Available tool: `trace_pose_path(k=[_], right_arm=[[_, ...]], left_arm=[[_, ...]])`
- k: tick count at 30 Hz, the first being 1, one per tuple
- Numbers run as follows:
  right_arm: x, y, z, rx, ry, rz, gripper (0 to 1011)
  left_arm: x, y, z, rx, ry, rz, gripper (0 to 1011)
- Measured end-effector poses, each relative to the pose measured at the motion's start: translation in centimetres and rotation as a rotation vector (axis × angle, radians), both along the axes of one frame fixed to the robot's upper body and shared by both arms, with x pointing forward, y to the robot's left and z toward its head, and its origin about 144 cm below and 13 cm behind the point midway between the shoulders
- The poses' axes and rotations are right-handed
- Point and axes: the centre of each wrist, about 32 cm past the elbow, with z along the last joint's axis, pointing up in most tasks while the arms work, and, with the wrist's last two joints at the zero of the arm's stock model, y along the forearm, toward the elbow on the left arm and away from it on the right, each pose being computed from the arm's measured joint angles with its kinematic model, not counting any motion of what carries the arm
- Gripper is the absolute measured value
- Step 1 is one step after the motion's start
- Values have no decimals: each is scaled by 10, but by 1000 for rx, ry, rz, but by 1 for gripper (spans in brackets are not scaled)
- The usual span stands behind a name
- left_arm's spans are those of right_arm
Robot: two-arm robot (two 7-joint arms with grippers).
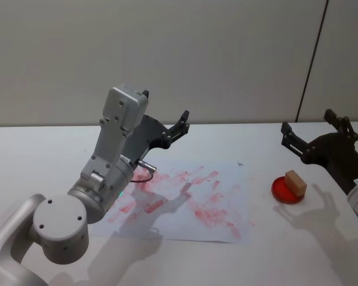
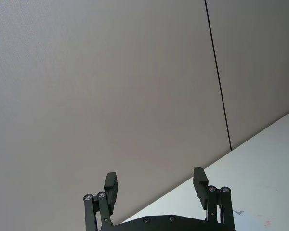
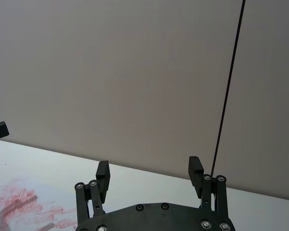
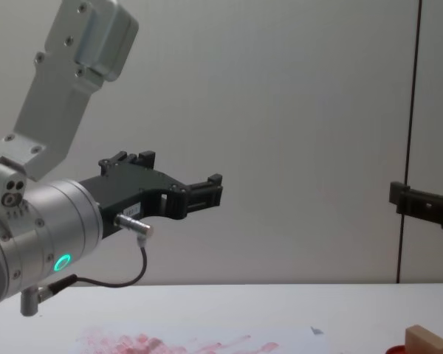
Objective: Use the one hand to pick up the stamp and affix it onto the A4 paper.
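The stamp [image 1: 296, 182] sits on a red pad [image 1: 280, 190], right of the paper [image 1: 232, 185]. The right gripper [image 1: 306, 120] hovers just beyond it, jaws spread (the left gripper [image 1: 166, 104] too, above the paper). Likely light, rigid wood: pinch its long sides.

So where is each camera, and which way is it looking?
Head: up high, looking down at the table; shows both arms, left gripper, right gripper, the stamp, the A4 paper.
Chest: lower, looking across the table at the wall; left arm large, right gripper at the right edge.
Left wrist: on the left arm, facing the wall past its open jaws.
Right wrist: on the right arm, facing the wall past its open jaws.
Shared: head and chest both show the stamp.
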Motion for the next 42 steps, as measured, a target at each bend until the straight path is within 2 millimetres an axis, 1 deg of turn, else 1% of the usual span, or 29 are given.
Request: trace_pose_path(k=[10,20,27,34,42], right_arm=[[-3,-1,0,-7,11,-2,1001],[-19,-4,-1,-42,69,-37,1001],[-25,-2,-5,-77,127,-70,1001],[-23,4,-11,-109,179,-93,1001],[-13,12,-20,-144,231,-110,1001]], left_arm=[[0,0,0,0,0,0,1001],[0,0,0,0,0,0,1001],[0,0,0,0,0,0,1001],[0,0,0,0,0,0,1001],[0,0,0,0,0,0,1001]])
